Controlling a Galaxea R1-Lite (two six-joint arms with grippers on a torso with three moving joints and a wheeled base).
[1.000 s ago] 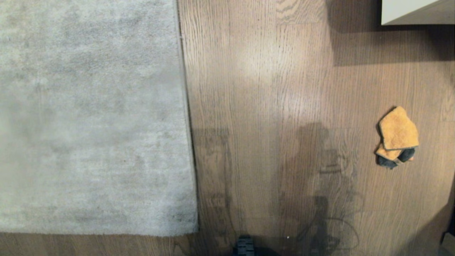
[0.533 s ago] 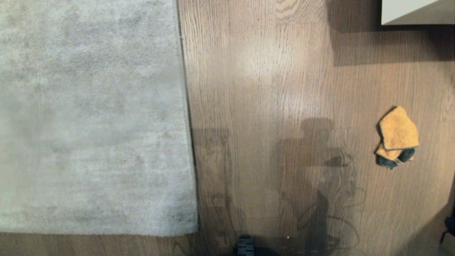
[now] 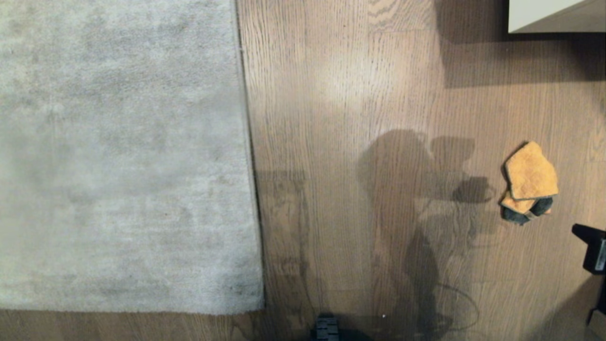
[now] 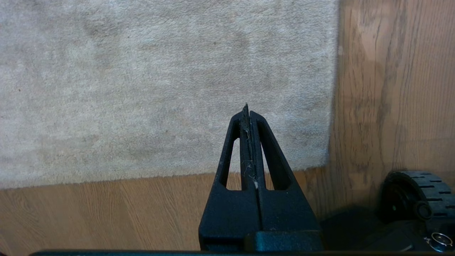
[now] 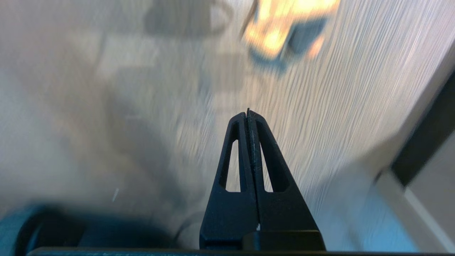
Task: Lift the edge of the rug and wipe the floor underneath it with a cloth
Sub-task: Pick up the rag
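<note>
the cloth (image 3: pixel 530 177) is crumpled on the floor (image 3: pixel 360 94) at the robot's right, well apart from the rug edge (image 3: pixel 248 156), which lies flat at the left. its long axis is judged roughly fore-aft. the right gripper (image 5: pixel 248 113) is the nearer 1: the cloth (image 5: pixel 284 32) is seen ahead of its tips, not touched. its 2 fingers are pressed together, nothing held; opening is judged needed before a grasp. the left gripper (image 4: pixel 246 108) is parked over the rug's corner, likewise closed and empty.

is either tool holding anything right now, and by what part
Nothing is held. The left tool is shut and empty above the rug; the right tool is shut and empty, short of the cloth.
</note>
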